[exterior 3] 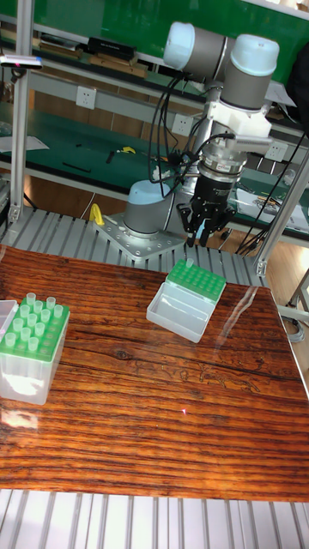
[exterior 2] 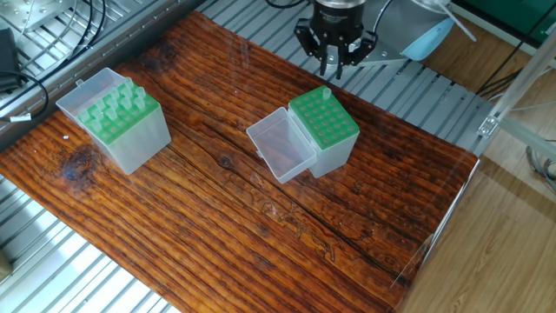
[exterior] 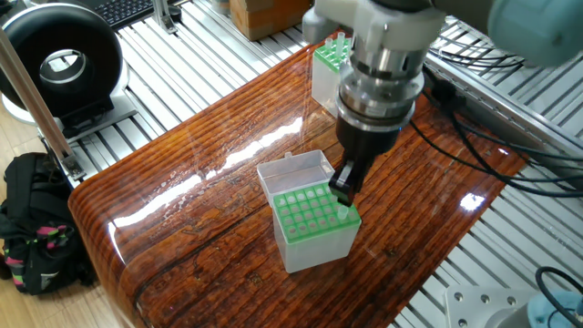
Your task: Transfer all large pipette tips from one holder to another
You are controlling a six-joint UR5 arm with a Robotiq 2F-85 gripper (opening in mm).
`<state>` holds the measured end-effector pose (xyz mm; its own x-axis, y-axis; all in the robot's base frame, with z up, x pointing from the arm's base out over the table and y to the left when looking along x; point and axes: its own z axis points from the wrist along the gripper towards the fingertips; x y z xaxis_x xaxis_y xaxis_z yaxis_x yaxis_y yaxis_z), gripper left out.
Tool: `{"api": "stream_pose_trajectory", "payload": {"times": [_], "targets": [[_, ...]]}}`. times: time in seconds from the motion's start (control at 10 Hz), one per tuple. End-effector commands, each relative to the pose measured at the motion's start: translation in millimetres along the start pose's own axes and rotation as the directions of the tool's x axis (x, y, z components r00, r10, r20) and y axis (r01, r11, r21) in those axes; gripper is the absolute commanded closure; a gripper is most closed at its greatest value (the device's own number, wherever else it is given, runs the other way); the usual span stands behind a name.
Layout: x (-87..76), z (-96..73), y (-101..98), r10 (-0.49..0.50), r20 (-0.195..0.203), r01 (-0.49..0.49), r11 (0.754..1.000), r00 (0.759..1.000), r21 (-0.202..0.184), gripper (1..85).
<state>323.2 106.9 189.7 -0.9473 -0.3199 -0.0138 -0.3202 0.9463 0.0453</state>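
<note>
Tall fixed view, near to far: wooden bench (exterior 3: pixel 154 412), then the source holder (exterior 3: pixel 31 352) at its left edge with large pipette tips (exterior 3: pixel 34 316) standing upright, long axis vertical, wide ends up. Further back, the open target holder (exterior 3: pixel 189 296) has one tip (exterior 3: pixel 190 263) upright in a far corner. My hand (exterior 3: pixel 204 232) hangs above it, fingers pointing down; can't tell here if it's spread or pinching. One fixed view puts my hand (exterior: pixel 343 185) right over that corner tip, leaving most of it in sight. The other fixed view shows the tip (exterior 2: pixel 327 91) clear and my hand (exterior 2: pixel 334 63) apart from it.
</note>
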Motion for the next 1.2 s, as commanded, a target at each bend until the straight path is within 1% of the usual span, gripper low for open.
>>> {"api": "stream_pose_trajectory", "payload": {"times": [0.0, 0.1, 0.3, 0.5, 0.7, 1.1], "targets": [[-2.0, 10.8, -0.1, 0.002, 0.034, -0.003, 1.0, 0.999, 0.029, 53.0], [0.2, 15.6, 0.6, 0.008, 0.048, -0.009, 1.0, 0.999, 0.03, 53.0], [3.7, 23.5, 6.4, 0.023, 0.061, -0.025, 0.999, 0.998, 0.021, 53.0], [3.6, 25.5, 9.4, 0.035, 0.048, -0.035, 0.999, 0.998, 0.012, 53.0], [-1.8, 25.6, 3.4, 0.031, 0.049, -0.032, 0.999, 0.998, 0.025, 53.0], [-2.9, 29.4, -0.3, 0.044, 0.051, -0.046, 0.998, 0.998, 0.039, 53.3]]}}
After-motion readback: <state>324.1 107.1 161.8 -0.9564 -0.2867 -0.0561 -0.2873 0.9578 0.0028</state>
